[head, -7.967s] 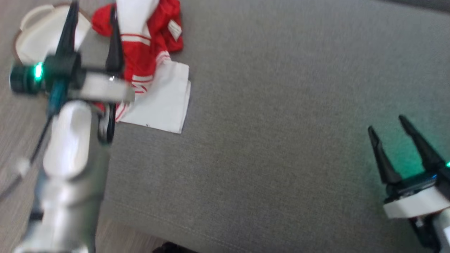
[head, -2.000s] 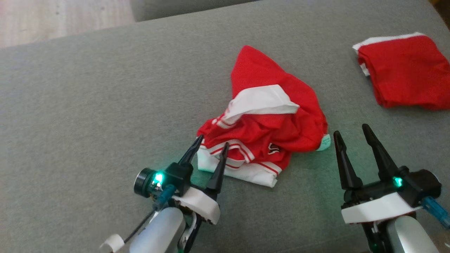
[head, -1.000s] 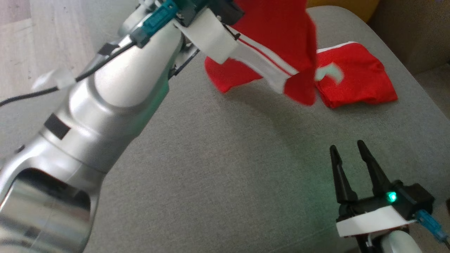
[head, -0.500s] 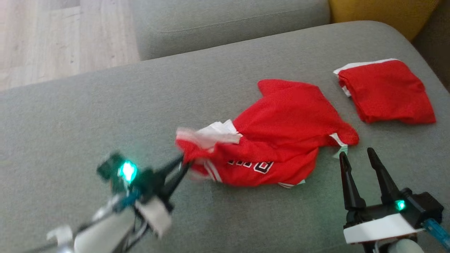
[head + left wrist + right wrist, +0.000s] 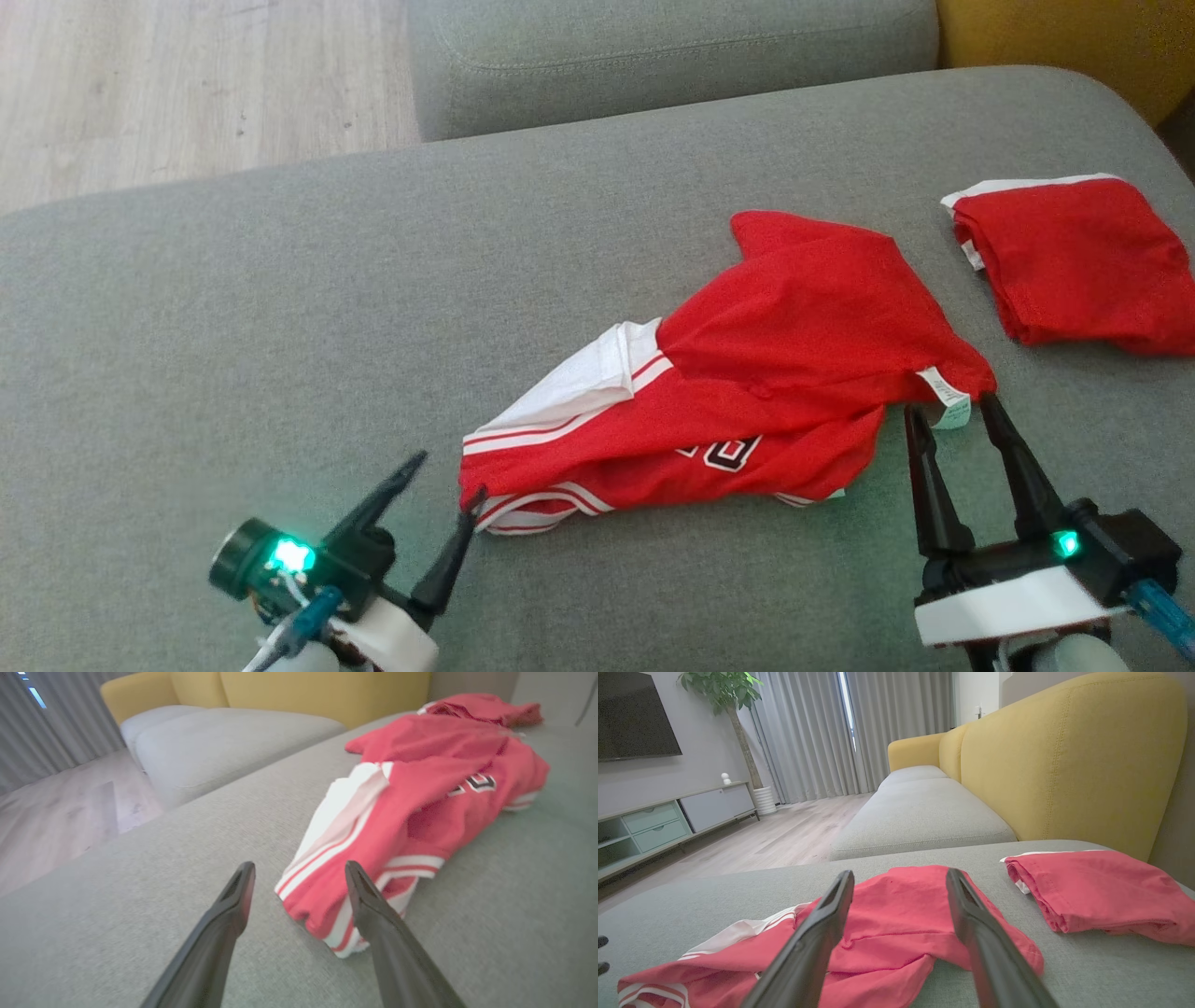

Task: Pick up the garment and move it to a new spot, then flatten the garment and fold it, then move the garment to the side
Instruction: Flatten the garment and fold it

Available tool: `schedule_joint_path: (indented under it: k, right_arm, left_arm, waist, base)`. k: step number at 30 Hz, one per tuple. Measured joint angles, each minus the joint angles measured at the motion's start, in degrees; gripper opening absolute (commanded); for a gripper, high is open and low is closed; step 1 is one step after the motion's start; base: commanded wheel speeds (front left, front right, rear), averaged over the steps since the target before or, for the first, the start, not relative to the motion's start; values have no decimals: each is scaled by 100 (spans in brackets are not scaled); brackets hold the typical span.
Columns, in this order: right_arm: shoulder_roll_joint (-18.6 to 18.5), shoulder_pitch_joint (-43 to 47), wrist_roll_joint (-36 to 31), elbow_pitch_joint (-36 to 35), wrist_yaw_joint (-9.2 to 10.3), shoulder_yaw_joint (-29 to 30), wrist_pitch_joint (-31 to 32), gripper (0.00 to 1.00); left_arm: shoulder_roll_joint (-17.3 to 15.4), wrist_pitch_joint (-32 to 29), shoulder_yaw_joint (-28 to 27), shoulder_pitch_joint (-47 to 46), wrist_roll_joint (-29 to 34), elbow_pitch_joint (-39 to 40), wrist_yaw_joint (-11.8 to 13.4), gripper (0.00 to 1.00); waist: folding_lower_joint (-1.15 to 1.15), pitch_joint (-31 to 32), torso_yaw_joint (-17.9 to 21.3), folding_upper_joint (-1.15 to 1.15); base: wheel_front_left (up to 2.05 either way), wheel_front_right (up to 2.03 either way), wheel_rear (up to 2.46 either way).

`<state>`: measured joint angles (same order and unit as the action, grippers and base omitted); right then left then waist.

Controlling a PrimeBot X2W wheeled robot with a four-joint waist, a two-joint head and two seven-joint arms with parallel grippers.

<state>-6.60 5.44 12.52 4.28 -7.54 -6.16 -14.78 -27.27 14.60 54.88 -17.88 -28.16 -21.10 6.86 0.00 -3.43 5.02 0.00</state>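
Overhead, from the head view, the red-and-white garment (image 5: pixel 747 411) lies crumpled on the grey sofa cushion (image 5: pixel 280 308), stretched between the two grippers. The left gripper (image 5: pixel 450 473) has its jaws spread wide and holds nothing; the striped hem corner sits just beyond its inner fingertip. The right gripper (image 5: pixel 948 405) is likewise agape and empty, with the white care label (image 5: pixel 943 397) between its tips. A folded red garment (image 5: pixel 1074 261) lies further off, beyond that gripper.

Along the left wrist view, the left gripper (image 5: pixel 300 868) stands apart, with the garment (image 5: pixel 420 788) ahead and its striped corner between the tips.

Through the right wrist view, the right gripper (image 5: pixel 900 873) frames the garment (image 5: pixel 887 924) just ahead; the folded red garment (image 5: pixel 1092 891) lies outside one finger.
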Motion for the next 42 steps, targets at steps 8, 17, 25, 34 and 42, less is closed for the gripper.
schedule_joint_path:
  k: [8,17,25,34,42]
  right_arm:
    - [4,4,0,1,0,-1,0,100]
    - [20,-16,1,2,0,-79,0,100]
    - [-5,-203,2,5,0,-93,0,100]
    - [-7,-279,4,20,0,-130,0,100]
    - [-5,-285,10,24,0,-107,0,100]
  left_arm:
    - [-368,-324,-234,140,272,1241,809,100]
    - [138,-1074,248,-769,805,1147,737,100]
    - [871,-1360,655,-1579,968,-293,193,100]
    - [1246,-1300,798,-1940,1004,-1213,-89,92]
    - [1360,-1012,815,-1955,998,-1497,-183,0]
  waist:
    - [0,113,4,0]
    - [0,-57,99,0]
    - [1,-444,254,0]
    - [1,-633,399,0]
    - [0,-617,434,0]
  base:
    - [0,0,0]
    - [0,0,0]
    - [0,0,0]
    - [0,0,0]
    - [0,0,0]
